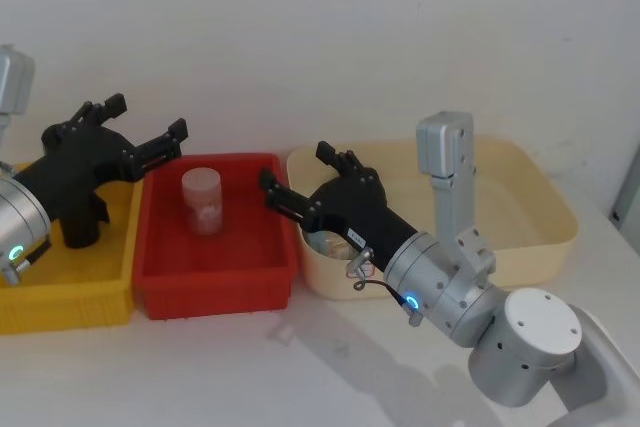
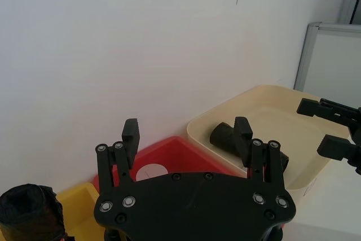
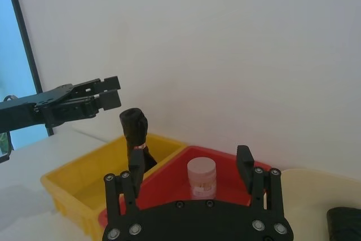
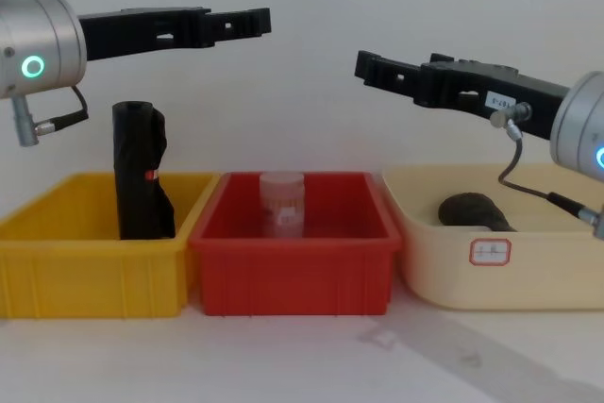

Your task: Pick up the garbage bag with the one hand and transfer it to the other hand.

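A dark cylinder lies on its side in the cream bin (image 4: pixel 528 271). It also appears as the dark cylinder (image 2: pixel 223 134) in the left wrist view and at the frame edge as the dark cylinder (image 3: pixel 345 224) in the right wrist view. My left gripper (image 1: pixel 147 117), on the green-ringed arm, hovers open and empty above the seam between the yellow and red bins. My right gripper (image 1: pixel 297 167), white-labelled, on the blue-ringed arm, hangs open and empty above the near-left end of the cream bin (image 1: pixel 540 217), well above the dark cylinder.
The garbage bag, a black crinkled roll with a small red mark (image 4: pixel 140 176), stands upright in the yellow bin (image 4: pixel 85 271), below my left arm. A clear plastic jar (image 4: pixel 282 200) stands in the red bin (image 4: pixel 293 276). A white wall rises close behind the bins.
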